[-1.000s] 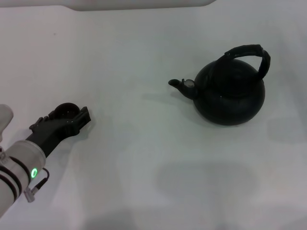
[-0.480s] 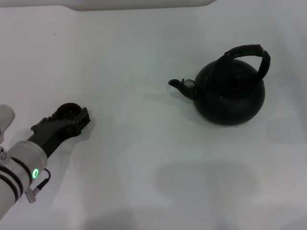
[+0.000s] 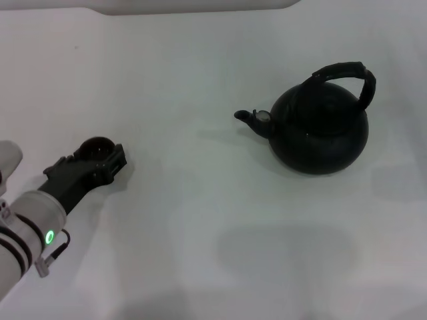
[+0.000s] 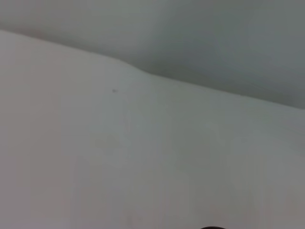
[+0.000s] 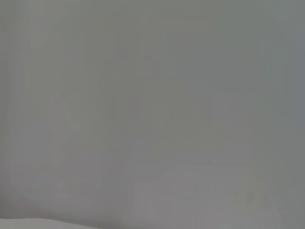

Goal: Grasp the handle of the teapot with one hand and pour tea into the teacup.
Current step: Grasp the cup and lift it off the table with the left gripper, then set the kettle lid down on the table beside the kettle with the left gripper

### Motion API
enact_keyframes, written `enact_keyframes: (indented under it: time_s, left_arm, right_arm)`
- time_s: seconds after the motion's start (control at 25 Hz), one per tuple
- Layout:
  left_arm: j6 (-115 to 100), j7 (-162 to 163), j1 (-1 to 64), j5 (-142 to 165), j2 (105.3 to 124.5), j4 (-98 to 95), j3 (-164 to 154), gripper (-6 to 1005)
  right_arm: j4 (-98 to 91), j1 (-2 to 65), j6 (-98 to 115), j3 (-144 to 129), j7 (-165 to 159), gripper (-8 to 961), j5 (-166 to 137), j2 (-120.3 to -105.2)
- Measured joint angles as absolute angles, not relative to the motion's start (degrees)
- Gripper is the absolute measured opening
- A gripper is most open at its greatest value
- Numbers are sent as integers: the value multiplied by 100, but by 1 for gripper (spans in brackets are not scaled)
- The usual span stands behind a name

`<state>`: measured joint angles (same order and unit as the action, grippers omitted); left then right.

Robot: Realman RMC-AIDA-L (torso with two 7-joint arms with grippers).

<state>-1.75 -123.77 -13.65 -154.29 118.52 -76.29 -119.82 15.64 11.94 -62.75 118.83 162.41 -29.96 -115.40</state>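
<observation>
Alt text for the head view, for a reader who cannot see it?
The left gripper sits at a small dark teacup on the left of a white table. A black teapot with an arched handle stands untouched at right, spout toward the cup.

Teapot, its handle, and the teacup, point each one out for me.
teapot [image 3: 320,137], head view, on the round black body.
handle [image 3: 341,69], head view, on the top of the arch.
teacup [image 3: 98,148], head view, on its dark bowl.
</observation>
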Motion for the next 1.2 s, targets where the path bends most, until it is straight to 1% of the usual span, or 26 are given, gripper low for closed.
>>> enact_keyframes:
  time_s: [0.16,0.32,0.48,0.6,0.8,0.92,1.04,1.12,1.16,1.2]
  left_arm:
    - [-175,-12733,-1428,-15061,11840,-7857,-11941,717]
    - [-139,-13046,-1314,-14707,11827,-7884,-11764,716]
    - [382,-13085,-966,-14538,11757,-7582,-11476,716]
    - [1237,-13085,-679,-14494,11705,-7117,-11194,716]
    - [3071,-12976,-82,-14350,11687,-6027,-10466,716]
    - [3745,-12715,250,-14269,11591,-5560,-10227,717]
    - [4354,-11793,677,-13608,11368,-5211,-9985,717]
    - [4608,-11286,886,-13161,11293,-5058,-9817,717]
    - [4608,-11286,886,-13161,11293,-5058,-9817,717]
    - [4779,-10991,1016,-12863,11268,-4965,-9700,717]
  right_arm:
    - [1564,1198,-6262,11883,16242,739,-2985,-11540]
    - [1549,1218,-6250,11883,16242,739,-2986,-11540]
    - [1546,1229,-6244,11883,16241,739,-2988,-11540]
    - [1546,1230,-6241,11883,16242,739,-2984,-11540]
    - [1546,1216,-6239,11883,16242,738,-2971,-11540]
    - [1560,1210,-6261,11882,16241,738,-2970,-11546]
    - [1573,1218,-6266,11883,16242,738,-2970,-11549]
    - [1577,1244,-6267,11883,16241,738,-2971,-11547]
    - [1585,1253,-6267,11882,16241,738,-2976,-11545]
    - [1591,1263,-6267,11882,16242,738,-2981,-11544]
